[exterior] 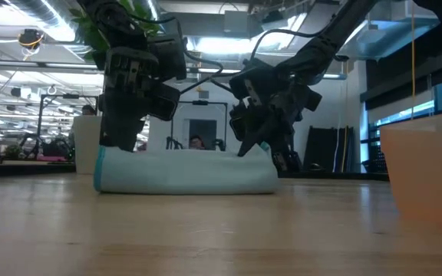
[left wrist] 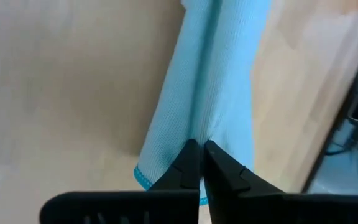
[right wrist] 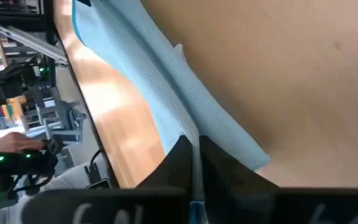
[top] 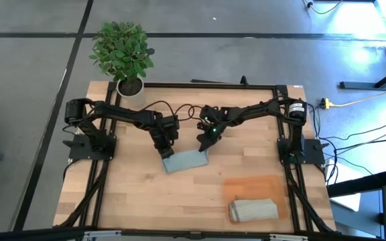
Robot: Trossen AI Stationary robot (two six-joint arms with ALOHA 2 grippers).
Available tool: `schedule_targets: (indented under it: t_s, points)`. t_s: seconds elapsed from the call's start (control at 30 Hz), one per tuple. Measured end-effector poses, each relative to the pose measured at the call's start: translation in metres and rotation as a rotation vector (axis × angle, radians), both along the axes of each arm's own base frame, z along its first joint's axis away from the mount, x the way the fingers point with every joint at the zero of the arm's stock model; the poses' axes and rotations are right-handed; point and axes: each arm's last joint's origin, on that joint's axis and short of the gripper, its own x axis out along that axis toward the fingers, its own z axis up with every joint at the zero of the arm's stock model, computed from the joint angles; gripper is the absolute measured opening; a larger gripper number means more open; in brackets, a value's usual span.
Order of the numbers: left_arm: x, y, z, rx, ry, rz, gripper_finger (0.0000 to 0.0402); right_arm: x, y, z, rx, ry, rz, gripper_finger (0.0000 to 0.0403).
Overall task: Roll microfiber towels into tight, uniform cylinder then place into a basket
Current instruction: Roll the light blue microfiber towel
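A pale wood desk (top: 146, 194) stood on grey floor, a potted plant (top: 122, 53) at its far left corner. The left claw (top: 167, 152) and right claw (top: 202, 147) each pinched the partly rolled pale blue towel (top: 186, 161) mid-desk. A rolled grey-beige towel (top: 253, 209) lay in the orange basket (top: 256, 184), near right; its rim was hard to make out.

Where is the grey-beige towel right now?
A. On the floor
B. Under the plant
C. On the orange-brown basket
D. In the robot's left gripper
C: the high view shows the rolled grey-beige towel lying on the orange-brown basket near the table's right front corner, while both grippers pinch the pale blue towel mid-table.
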Motion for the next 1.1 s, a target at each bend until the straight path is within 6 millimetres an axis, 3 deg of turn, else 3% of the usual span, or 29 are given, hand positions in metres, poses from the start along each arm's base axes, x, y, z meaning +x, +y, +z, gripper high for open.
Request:
schedule_targets:
  t_s: [0.3,0.63,1.1]
  points:
    - [-0.002,0.003,-0.003,0.108,0.045,0.048,0.0008,-0.001,-0.001,-0.002,-0.012,0.016,-0.013,0.008]
    - [-0.001,0.007,-0.003,0.199,0.036,0.058,0.008,-0.001,-0.003,-0.001,-0.007,0.014,-0.03,0.0149]
    - [-0.012,0.023,0.02,0.219,-0.021,0.106,0.0089,-0.005,-0.026,0.0,-0.011,0.002,-0.091,0.016]
